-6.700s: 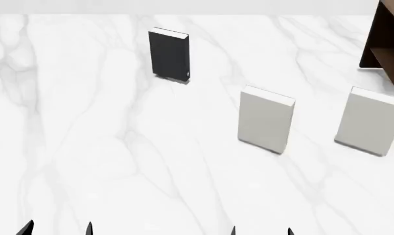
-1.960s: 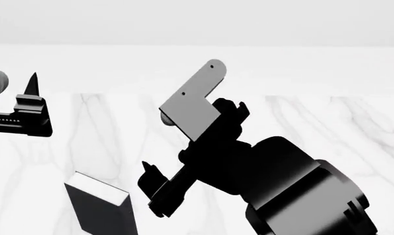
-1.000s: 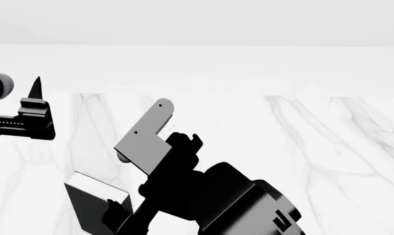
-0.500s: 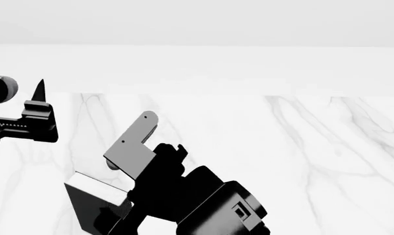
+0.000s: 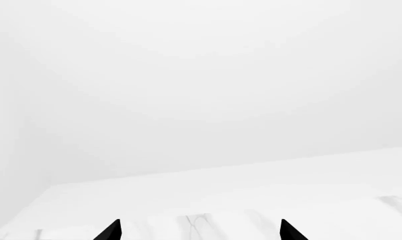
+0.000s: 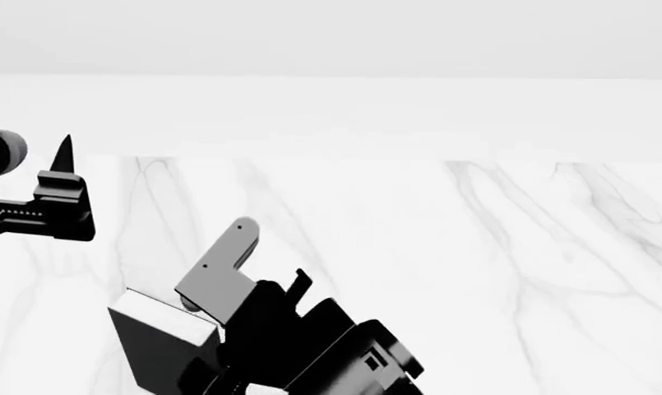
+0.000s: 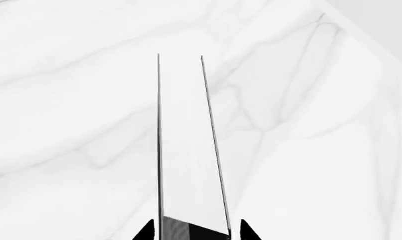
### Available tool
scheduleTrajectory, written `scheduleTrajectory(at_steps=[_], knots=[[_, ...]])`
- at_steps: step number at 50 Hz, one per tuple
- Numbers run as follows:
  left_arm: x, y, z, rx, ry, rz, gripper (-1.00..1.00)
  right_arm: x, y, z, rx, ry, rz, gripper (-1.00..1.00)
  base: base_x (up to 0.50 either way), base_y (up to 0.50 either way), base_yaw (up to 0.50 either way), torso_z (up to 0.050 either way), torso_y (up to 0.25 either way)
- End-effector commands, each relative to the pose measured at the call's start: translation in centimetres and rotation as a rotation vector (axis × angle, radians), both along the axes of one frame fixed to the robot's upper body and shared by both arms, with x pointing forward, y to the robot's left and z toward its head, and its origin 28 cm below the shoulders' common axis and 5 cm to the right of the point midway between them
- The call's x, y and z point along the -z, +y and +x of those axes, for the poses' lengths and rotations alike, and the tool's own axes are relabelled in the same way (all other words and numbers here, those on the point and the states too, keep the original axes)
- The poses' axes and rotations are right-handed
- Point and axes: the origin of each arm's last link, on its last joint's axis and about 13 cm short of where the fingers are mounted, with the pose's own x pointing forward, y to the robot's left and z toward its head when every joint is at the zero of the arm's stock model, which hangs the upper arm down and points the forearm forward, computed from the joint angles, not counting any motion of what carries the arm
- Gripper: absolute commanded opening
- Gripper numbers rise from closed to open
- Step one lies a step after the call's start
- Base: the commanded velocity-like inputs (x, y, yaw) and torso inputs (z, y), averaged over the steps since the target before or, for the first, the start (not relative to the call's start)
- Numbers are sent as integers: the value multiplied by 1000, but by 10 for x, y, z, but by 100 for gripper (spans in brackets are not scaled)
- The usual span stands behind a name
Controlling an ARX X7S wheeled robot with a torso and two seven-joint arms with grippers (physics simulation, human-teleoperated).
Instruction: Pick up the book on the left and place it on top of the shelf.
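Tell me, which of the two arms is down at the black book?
The right arm: its fingers straddle the black book. The left arm hangs aside, well clear of it.

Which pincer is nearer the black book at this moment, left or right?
Right. The right pincer straddles the book, a fingertip on each side of its page edge. The left pincer is raised well off to the side, pointing away.

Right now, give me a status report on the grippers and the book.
Right gripper open, fingers either side of the black book. Left gripper open, raised, holding nothing. Marble table otherwise bare in view.
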Motion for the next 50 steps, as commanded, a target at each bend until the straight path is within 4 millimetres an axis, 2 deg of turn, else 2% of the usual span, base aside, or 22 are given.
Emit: scheduleTrajectory(at_steps=[1, 18, 23, 25, 28, 29, 32, 33, 38, 42, 43, 46, 47, 50], knots=[[1, 1, 0, -2, 1, -1, 100, 6, 1, -2, -18, -2, -7, -100, 0, 0, 0, 0, 0], [2, 0, -1, -3, 3, 0, 100, 0, -1, -4, -14, -30, 11, -100, 0, 0, 1, 0, 0], [1, 0, -2, -4, 3, 1, 100, -28, -5, -7, -5, -94, 45, -100, 0, 0, 0, 0, 0], [0, 0, -2, -4, 1, 2, 100, -50, -8, -11, -2, -139, 65, -100, 0, 0, 0, 0, 0], [0, 0, -2, -3, 0, 2, 100, -65, -11, -13, 6, -177, 78, -100, 0, 0, 0, 0, 0], [0, 0, -2, -3, -1, 3, 100, -79, -13, -14, 11, -203, 93, -100, 0, 0, 0, 0, 0], [-1, 1, -3, -4, -3, 1, 100, -95, -16, -18, 16, -243, 100, -100, 0, 0, 0, 0, 0], [-1, 2, -3, -6, -4, 0, 100, -108, -19, -18, 29, -271, 99, -100, 0, 0, 0, 0, 0], [-1, 3, -4, -10, -5, -3, 100, -123, -26, -20, 72, -357, 69, -100, 0, 0, 1, 0, 0], [-2, 3, -4, -11, -8, -2, 100, -138, -33, -20, 168, -575, -27, -100, 0, 0, 0, 0, 2], [-2, 3, -4, -11, -8, -3, 100, -140, -37, -18, 224, -751, -138, -100, 0, 0, 0, 0, 0], [-3, 3, -4, -11, -9, -3, 100, -142, -37, -16, 244, -772, -158, -100, 0, 0, 0, 0, 0], [-3, 2, -4, -9, -10, -3, 100, -153, -43, -14, 330, -920, -251, -100, 0, 0, 0, 0, 0], [-2, 3, -4, -10, -11, -4, 100, -160, -49, -10, 401, -1026, -337, -100, 0, 0, 0, 0, 3]])
